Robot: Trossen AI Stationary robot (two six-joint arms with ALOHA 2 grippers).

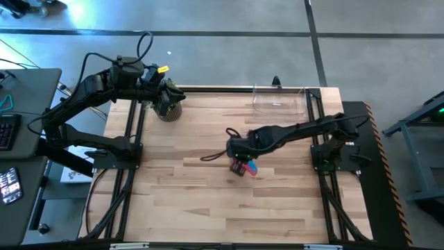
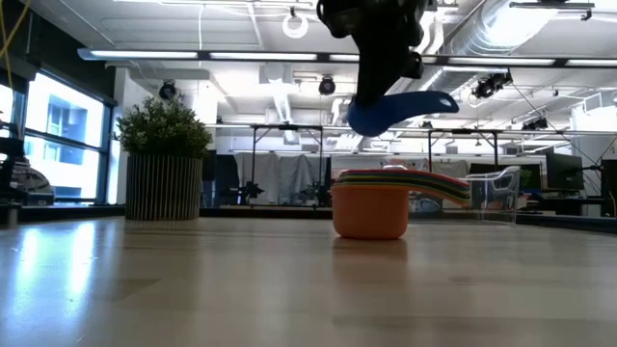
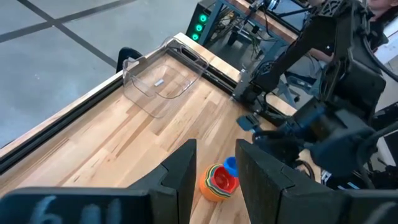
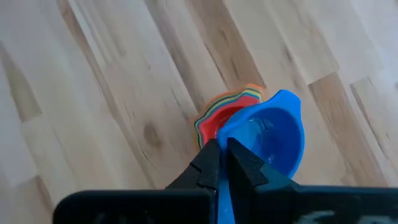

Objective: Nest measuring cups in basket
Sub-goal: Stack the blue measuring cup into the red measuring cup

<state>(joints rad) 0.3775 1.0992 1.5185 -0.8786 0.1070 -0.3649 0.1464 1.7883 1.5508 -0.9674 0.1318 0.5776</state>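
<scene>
A blue measuring cup (image 4: 267,140) hangs in the air, tilted, just above a nested stack of measuring cups (image 2: 371,207) whose outermost cup is orange. The stack stands upright mid-table. The clear basket (image 1: 279,99) sits well apart at the table's far edge.

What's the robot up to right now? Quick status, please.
Right pincer shut on blue cup, held in the air above the nested stack mid-table. Left pincer open, waiting by the plant. Basket at the far edge, no cups inside, path clear.

No text, label, brand, number or sign can be read anywhere.
</scene>
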